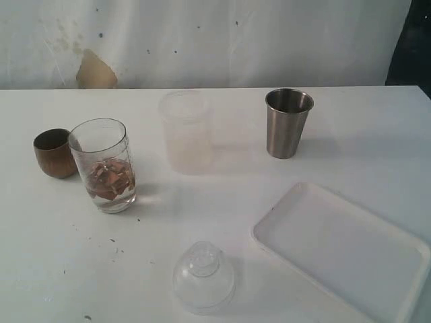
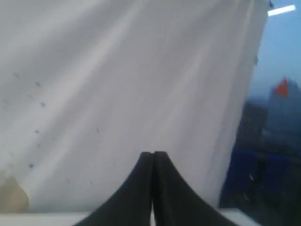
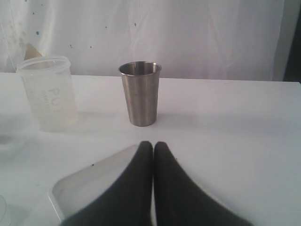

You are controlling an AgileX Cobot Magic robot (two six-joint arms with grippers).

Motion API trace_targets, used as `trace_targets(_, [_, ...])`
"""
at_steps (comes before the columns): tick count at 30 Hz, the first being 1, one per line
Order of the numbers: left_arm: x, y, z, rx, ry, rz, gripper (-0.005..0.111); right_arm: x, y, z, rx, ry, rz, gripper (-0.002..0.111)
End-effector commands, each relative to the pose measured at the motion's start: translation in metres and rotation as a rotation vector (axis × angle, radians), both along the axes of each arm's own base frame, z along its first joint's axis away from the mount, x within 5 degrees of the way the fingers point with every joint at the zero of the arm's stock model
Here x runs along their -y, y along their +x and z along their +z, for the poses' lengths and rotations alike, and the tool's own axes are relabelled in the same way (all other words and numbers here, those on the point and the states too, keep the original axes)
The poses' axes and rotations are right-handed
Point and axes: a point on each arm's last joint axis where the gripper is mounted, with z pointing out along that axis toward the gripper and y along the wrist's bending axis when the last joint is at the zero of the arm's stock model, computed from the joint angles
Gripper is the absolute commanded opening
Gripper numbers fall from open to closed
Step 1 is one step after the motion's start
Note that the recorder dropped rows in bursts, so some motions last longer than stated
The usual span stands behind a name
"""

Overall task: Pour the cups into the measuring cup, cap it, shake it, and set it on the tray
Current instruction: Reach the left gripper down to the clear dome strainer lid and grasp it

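Observation:
On the left of the white table stands the small brown wooden cup [image 1: 55, 153]. Right beside it is the clear measuring cup [image 1: 104, 165], upright, with brown pieces in liquid at its bottom. The steel tumbler [image 1: 288, 123] stands upright at the back right, and the right wrist view shows it [image 3: 139, 93] beyond my right gripper [image 3: 153, 143], which is shut and empty. The white tray [image 1: 343, 249] lies at the front right, its corner [image 3: 89, 181] under that gripper. My left gripper [image 2: 153, 154] is shut and empty, facing the white backdrop. Neither arm shows in the exterior view.
A frosted milky cup [image 1: 185, 131] stands at the back middle and shows again in the right wrist view [image 3: 49, 92]. A clear domed lid [image 1: 203, 276] lies near the front edge, left of the tray. Small dark crumbs dot the table at front left.

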Motion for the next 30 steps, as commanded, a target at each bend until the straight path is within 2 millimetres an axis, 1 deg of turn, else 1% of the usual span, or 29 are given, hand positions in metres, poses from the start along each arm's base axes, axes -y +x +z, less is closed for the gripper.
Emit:
trace_targets(1, [0.024,0.044,0.003,-0.263,0.184,-0.258,0.0,0.0,0.0,-0.001,0.007,-0.018,0.001,0.0])
trace_targets(4, [0.035,0.073,0.002,-0.443,0.233,-0.416,0.0,0.0,0.0,-0.002,0.005,-0.018,0.002,0.0])
trace_targets(6, [0.037,0.094,0.003,-0.529,0.249,-0.459,0.0,0.0,0.0,-0.002,0.005,-0.018,0.002,0.0])
trace_targets(9, [0.044,0.118,0.009,-0.547,0.251,-0.462,0.0,0.0,0.0,-0.002,0.005,-0.018,0.002,0.0])
trace_targets(10, [0.045,0.125,0.011,-0.521,0.291,-0.44,0.0,0.0,0.0,-0.002,0.005,-0.018,0.002,0.0])
trace_targets(12, [0.047,0.139,0.016,-0.465,0.369,-0.35,0.0,0.0,0.0,-0.002,0.005,-0.018,0.002,0.0])
trace_targets(15, [0.053,0.15,0.022,-0.391,0.471,-0.247,0.0,0.0,0.0,-0.002,0.005,-0.018,0.002,0.0])
trace_targets(17, [0.052,0.156,0.023,-0.358,0.54,-0.134,0.0,0.0,0.0,-0.002,0.005,-0.018,0.002,0.0])
trace_targets(19, [0.048,0.163,0.02,-0.331,0.646,0.005,0.0,0.0,0.0,-0.002,0.005,-0.018,0.002,0.0])
trace_targets(22, [0.033,0.175,0.012,-0.344,0.821,0.304,0.0,0.0,0.0,-0.002,0.005,-0.018,0.002,0.0])
trace_targets(24, [0.03,0.179,0.005,-0.42,0.938,0.386,0.0,0.0,0.0,-0.002,0.005,-0.018,0.002,0.0])
trace_targets(26, [0.038,0.184,0.002,-0.543,1.017,0.356,0.0,0.0,0.0,-0.002,0.005,-0.018,0.002,0.0])
trace_targets(27, [0.046,0.186,0.003,-0.611,1.052,0.294,0.0,0.0,0.0,-0.002,0.005,-0.018,0.002,0.0])
trace_targets(28, [0.058,0.186,0.006,-0.667,1.085,0.195,0.0,0.0,0.0,-0.002,0.005,-0.018,0.002,0.0])
trace_targets(29, [0.072,0.183,0.012,-0.715,1.067,0.077,0.0,0.0,0.0,-0.002,0.005,-0.018,0.002,0.0])
trace_targets(30, [0.089,0.177,0.018,-0.746,1.103,-0.073,0.0,0.0,0.0,-0.002,0.005,-0.018,0.002,0.0])
